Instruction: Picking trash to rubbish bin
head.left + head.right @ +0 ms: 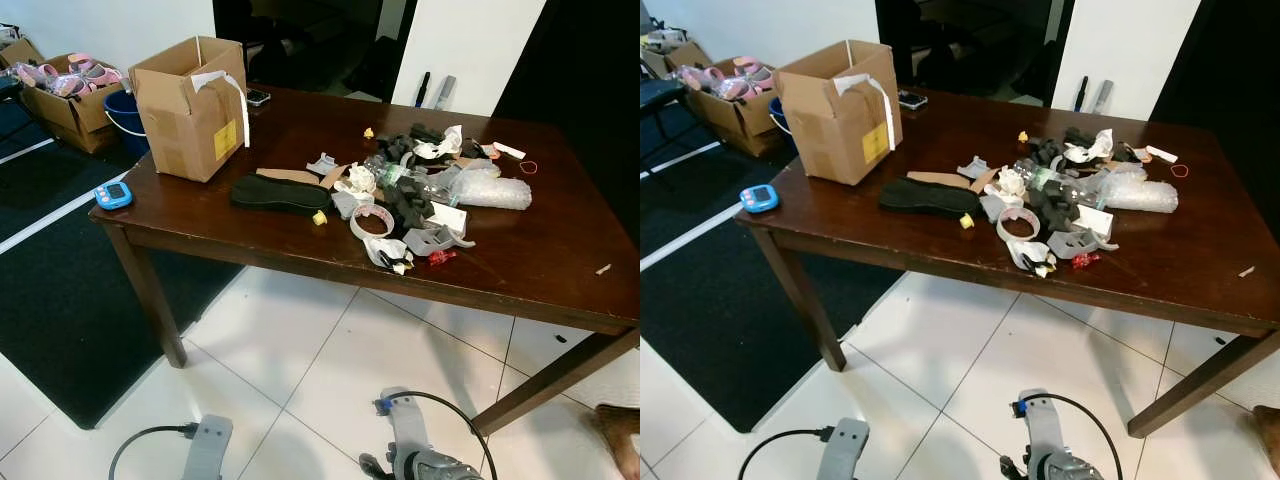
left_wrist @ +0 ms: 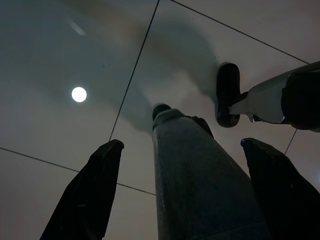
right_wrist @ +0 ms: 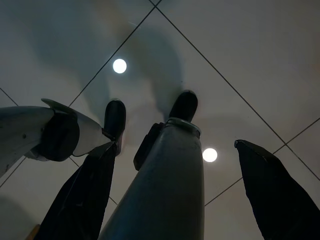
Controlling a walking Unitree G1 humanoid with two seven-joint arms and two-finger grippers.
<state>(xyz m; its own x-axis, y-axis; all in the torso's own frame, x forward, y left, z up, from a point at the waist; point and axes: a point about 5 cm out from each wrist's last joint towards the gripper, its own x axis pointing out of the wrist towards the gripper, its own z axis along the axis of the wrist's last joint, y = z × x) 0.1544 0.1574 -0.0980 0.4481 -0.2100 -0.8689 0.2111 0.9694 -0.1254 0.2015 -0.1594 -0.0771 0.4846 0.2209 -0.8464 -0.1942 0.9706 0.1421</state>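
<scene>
Dark wood table (image 1: 540,270) on white tile floor (image 1: 330,360), black mat (image 1: 60,300) to the robot's left. Trash pile (image 1: 410,195) sits mid-table toward the right side: black insole (image 1: 280,192) at its left edge, tape roll (image 1: 372,221) near the front, bubble wrap (image 1: 490,190) on the right, crumpled white paper (image 1: 355,180), black scraps, a small red bit (image 1: 441,257) at the front, red rubber band (image 1: 528,167) further right, two small yellow bits (image 1: 319,218). Open cardboard box (image 1: 190,105) stands on the table's left end, yellow label (image 1: 226,140) on its side, print too small to read; white strip hangs from its flap. Blue digital timer (image 1: 113,195) lies on the left corner, screen unreadable. Phone (image 1: 258,97) behind the box. Blue bucket (image 1: 125,115) on the floor behind the table's left end, next to another cardboard box (image 1: 60,100) holding pink items. No brand or text legible anywhere. Both arms hang low near the floor, well clear of the table and trash. Left gripper (image 2: 182,145) points down at the tiles, fingers spread wide, nothing between them. Right gripper (image 3: 175,150) likewise aimed at the floor, fingers spread apart, holding nothing. Wrist views are dim, with ceiling light reflections on the tiles and the robot's legs and feet between the fingers.
</scene>
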